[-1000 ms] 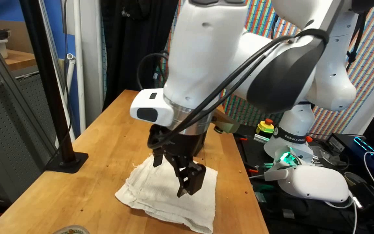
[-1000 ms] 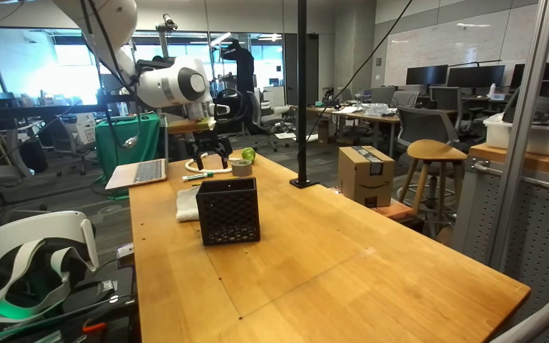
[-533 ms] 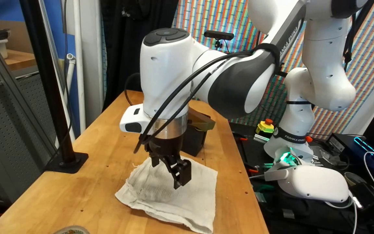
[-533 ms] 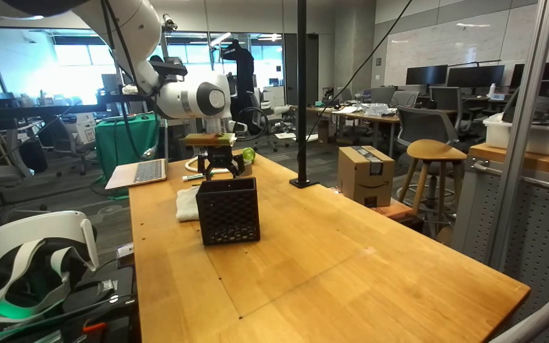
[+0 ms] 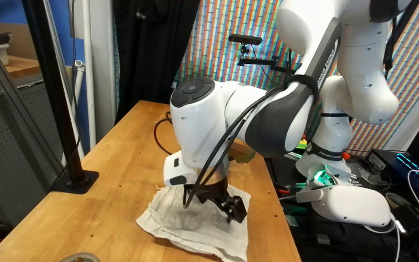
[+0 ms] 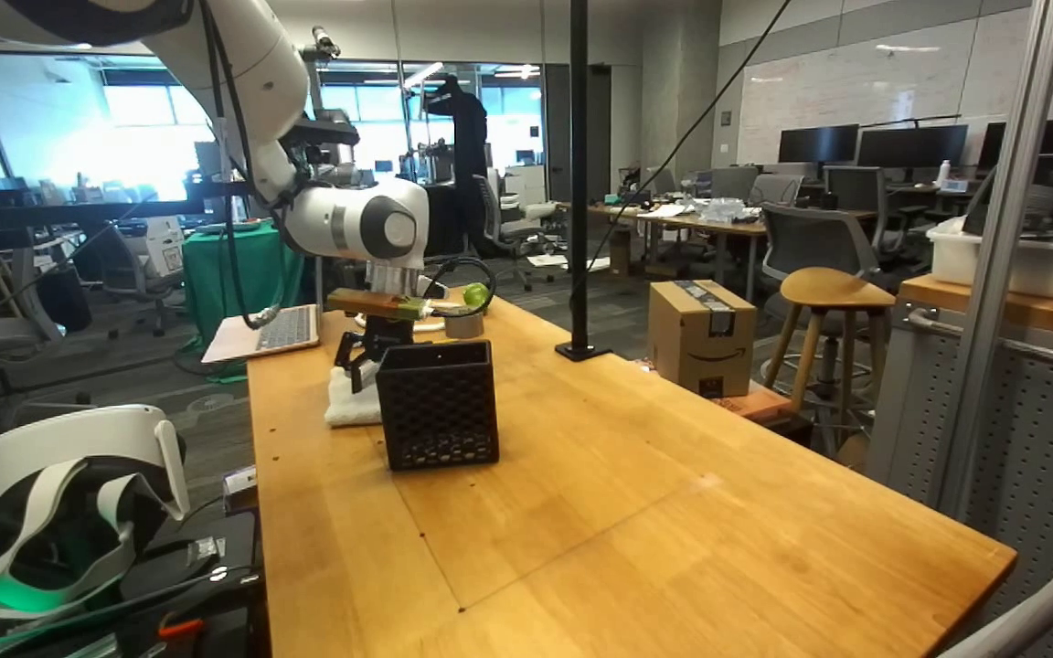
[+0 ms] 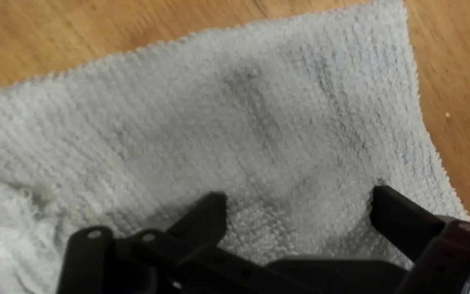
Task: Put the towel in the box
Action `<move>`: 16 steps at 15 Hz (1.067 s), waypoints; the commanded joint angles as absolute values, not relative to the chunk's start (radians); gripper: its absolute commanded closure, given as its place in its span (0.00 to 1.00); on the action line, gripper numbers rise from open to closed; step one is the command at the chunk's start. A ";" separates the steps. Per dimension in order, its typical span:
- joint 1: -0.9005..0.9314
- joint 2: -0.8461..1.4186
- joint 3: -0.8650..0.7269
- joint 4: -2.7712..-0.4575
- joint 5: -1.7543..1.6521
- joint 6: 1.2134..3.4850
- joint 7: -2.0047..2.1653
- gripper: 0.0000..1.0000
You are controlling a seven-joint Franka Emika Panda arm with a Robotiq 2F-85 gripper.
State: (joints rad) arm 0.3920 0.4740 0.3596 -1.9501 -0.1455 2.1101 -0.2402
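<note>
The white towel (image 5: 195, 223) lies spread on the wooden table, its far part behind the box in an exterior view (image 6: 348, 409). My gripper (image 7: 299, 195) is down at the towel, its fingers wide apart, with cloth spread below and between them. One fingertip (image 7: 382, 194) appears to touch the weave; nothing is pinched. The wrist leans to one side in both exterior views. The black perforated box (image 6: 440, 407) stands upright with its top open, close beside the towel and the gripper. The arm hides the box in the view from across the table.
A black pole (image 6: 579, 274) rises from the table edge. Behind the gripper are a laptop (image 6: 284, 331), a tape roll (image 6: 464, 325) and a green object (image 6: 476, 295). A round lid (image 5: 80, 258) shows at the near edge. A white headset (image 5: 355, 203) sits beside the table.
My gripper has come down to the towel and tilted, its fingers staying apart. The towel has shifted slightly toward the headset side of the table. The box has not moved.
</note>
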 commanded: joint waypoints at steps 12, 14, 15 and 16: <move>0.382 0.326 0.356 -1.944 -0.139 2.145 -0.221 0.87; 0.366 0.260 0.342 -1.944 -0.147 2.150 -0.212 0.85; 0.356 0.231 0.336 -1.943 -0.146 2.148 -0.215 0.83; 0.346 0.204 0.330 -1.942 -0.145 2.145 -0.217 0.84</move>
State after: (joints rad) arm 0.3734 0.3069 0.3446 -1.9183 -0.1508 2.1371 -0.2213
